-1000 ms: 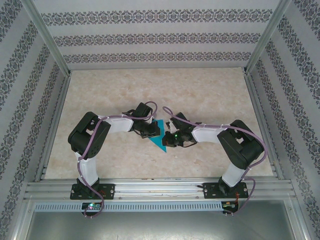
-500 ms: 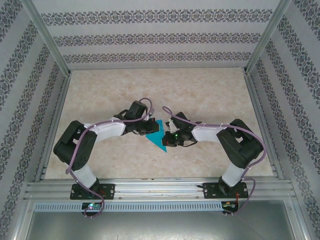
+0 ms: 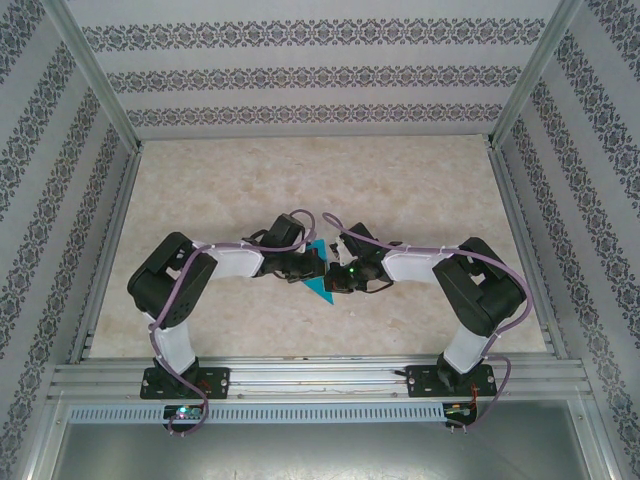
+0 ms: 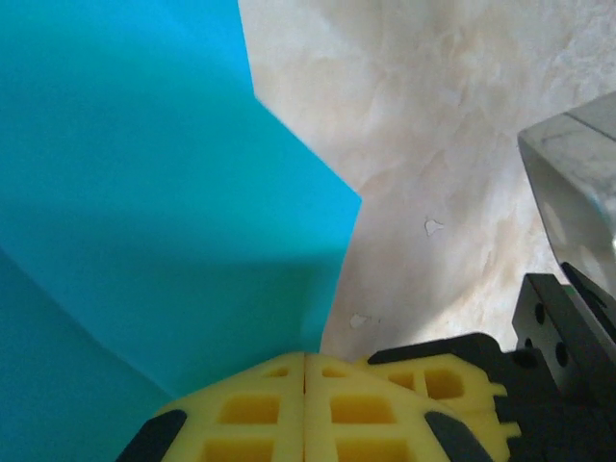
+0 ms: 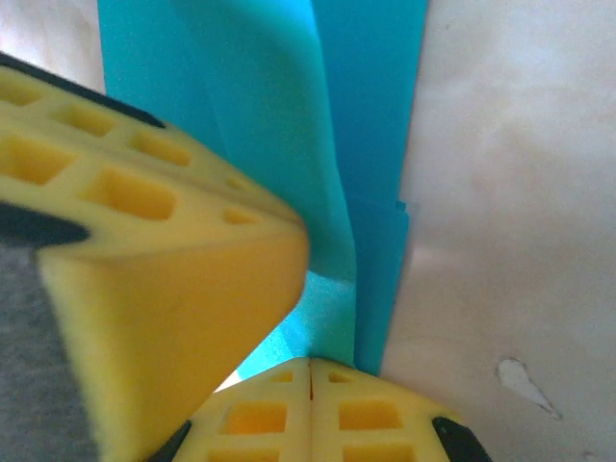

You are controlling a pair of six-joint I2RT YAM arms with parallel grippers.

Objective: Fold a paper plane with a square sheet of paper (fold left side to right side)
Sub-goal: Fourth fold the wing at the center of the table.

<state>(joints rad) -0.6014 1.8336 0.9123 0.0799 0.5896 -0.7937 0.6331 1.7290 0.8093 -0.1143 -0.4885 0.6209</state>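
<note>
Top view: the paper lies mid-table, squeezed between the left gripper and right gripper. They meet nose to nose over it. It's no longer a square; what shows is a narrow teal wedge with its point toward the arm bases. I'd call that part-way: some creases are in, but no finished dart with wings and tail. The rest of the table is bare marble inside patterned walls. Nothing loose is nearby. The crowding is the arms themselves, which cover most of the sheet.

Left wrist view: the paper covers the left half, with one layer shaded over another, so it's doubled at least. The left gripper has its yellow pads pressed flat together. The sheet's edge runs in at the seam, and the shut tips press on top of the paper. Grey-and-black hardware at the right edge is probably the other arm, very close. The table has small pale chips.

Right wrist view: the paper stands up as a curled flap, not yet flattened. It drops straight into the closed pads of the right gripper, which is grasping it. A big yellow left finger leans in touching the flap and hides its left part. There's a pale fleck on the table. What's left, I'd judge, is laying that flap over, pressing the crease, then later folds.
</note>
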